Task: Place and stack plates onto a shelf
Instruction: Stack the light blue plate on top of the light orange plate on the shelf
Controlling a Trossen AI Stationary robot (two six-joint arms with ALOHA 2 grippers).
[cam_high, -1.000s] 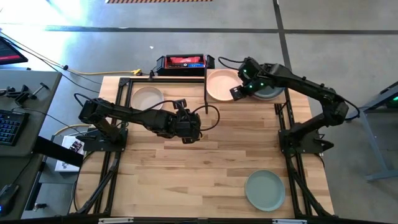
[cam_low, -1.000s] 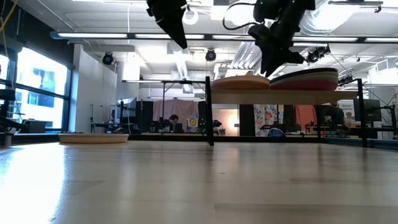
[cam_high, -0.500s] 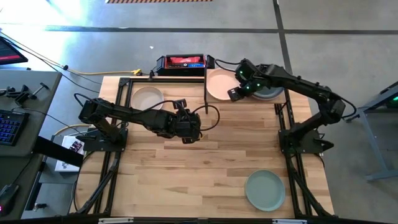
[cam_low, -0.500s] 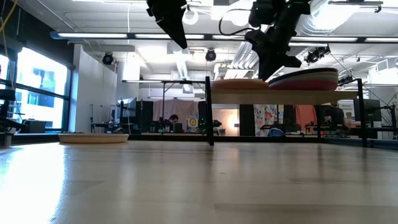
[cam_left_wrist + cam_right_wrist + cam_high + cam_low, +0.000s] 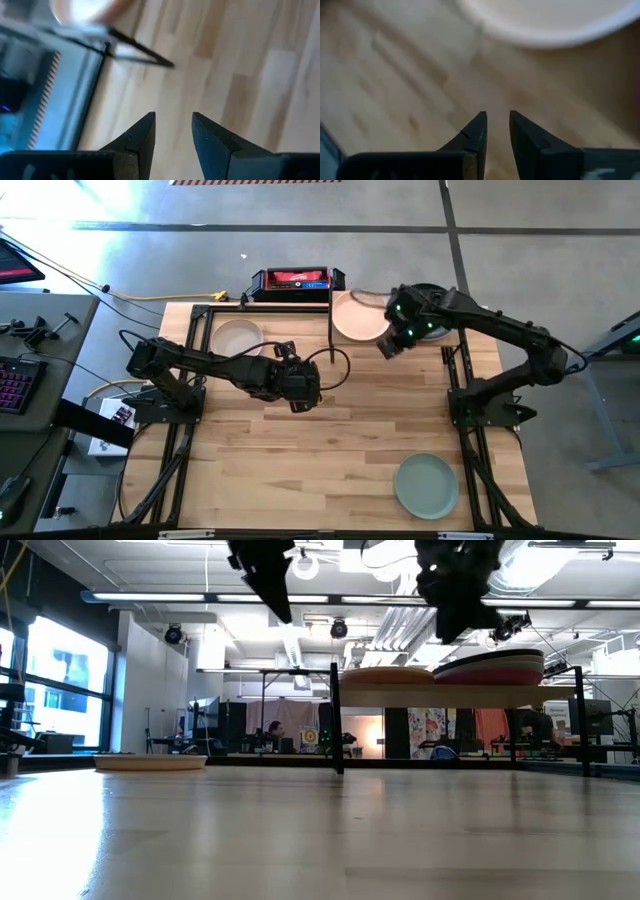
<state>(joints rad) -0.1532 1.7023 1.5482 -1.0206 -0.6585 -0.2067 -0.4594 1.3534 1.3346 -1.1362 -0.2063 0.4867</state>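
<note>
On the shelf (image 5: 400, 340) at the table's far side, a peach plate (image 5: 355, 315) lies flat beside a stack topped by a dark slate plate (image 5: 432, 328). In the low view the peach plate (image 5: 385, 673) and the stack (image 5: 490, 667) rest on the shelf board (image 5: 460, 696). A cream plate (image 5: 238, 337) lies on the tabletop at far left, a pale green plate (image 5: 426, 485) at near right. My right gripper (image 5: 387, 348) (image 5: 496, 116) hovers narrowly open over the shelf's near edge, just short of the peach plate (image 5: 555, 15). My left gripper (image 5: 302, 395) (image 5: 172, 116) hangs open above the table's middle.
A red and black box (image 5: 297, 280) sits beyond the far edge. A thin black shelf post (image 5: 330, 330) stands between the two arms. Black frame bars run along the table's left and right sides. Bare planks (image 5: 320, 460) stretch across the near half.
My right gripper has drawn back from between the peach plate and the stack toward the near edge. The plates on the shelf have stayed where they were.
</note>
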